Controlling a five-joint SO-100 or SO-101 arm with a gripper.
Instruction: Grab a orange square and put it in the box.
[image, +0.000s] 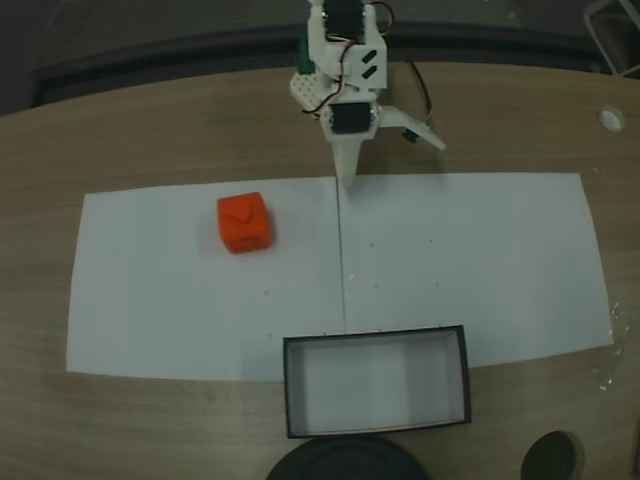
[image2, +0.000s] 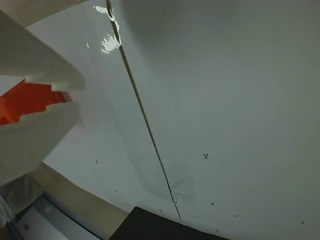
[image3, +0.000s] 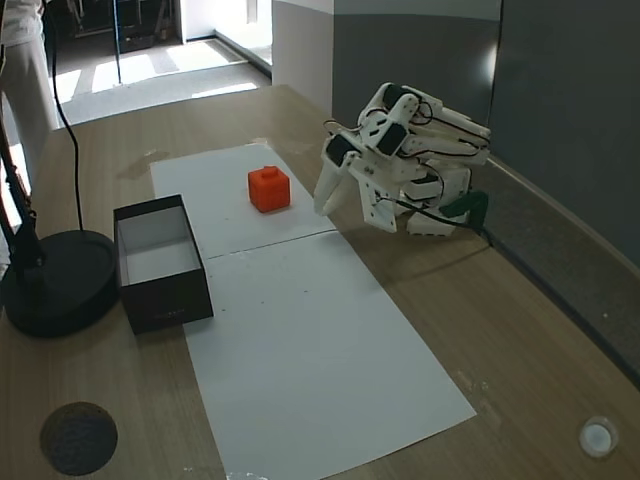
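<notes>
Found the square (image: 245, 222) sitting upright on the white paper (image: 480, 260), mark on its top face, left of the paper's seam in a fixed view and untouched by anything. Saw it also in another fixed view (image3: 269, 189), on the far sheet, well apart from the box (image3: 160, 290). Caught a slice of its orange in the wrist view (image2: 27, 102), framed between the two jaws but lying beyond them, not held.

Placed the box (image: 290, 390) at the near edge of the paper in a fixed view, open-topped, white inside, with nothing in it. Noted a round black base (image: 345, 460) just beside it on the wooden surface (image: 150, 140).

Found the gripper (image: 393, 160) near the arm's base at the far edge of the paper, close to the seam, jaws shut and holding nothing, pointed down at the paper. Saw the arm folded low in another fixed view, gripper (image3: 350, 205) off to the right of the square.

Judged the step as the reach towards the square, with the grasp not yet begun. Judged the next move to call for swinging across to the square, opening the jaws and bringing them down on either side of it, squaring them to its flat faces, then closing before any lift towards the box.
</notes>
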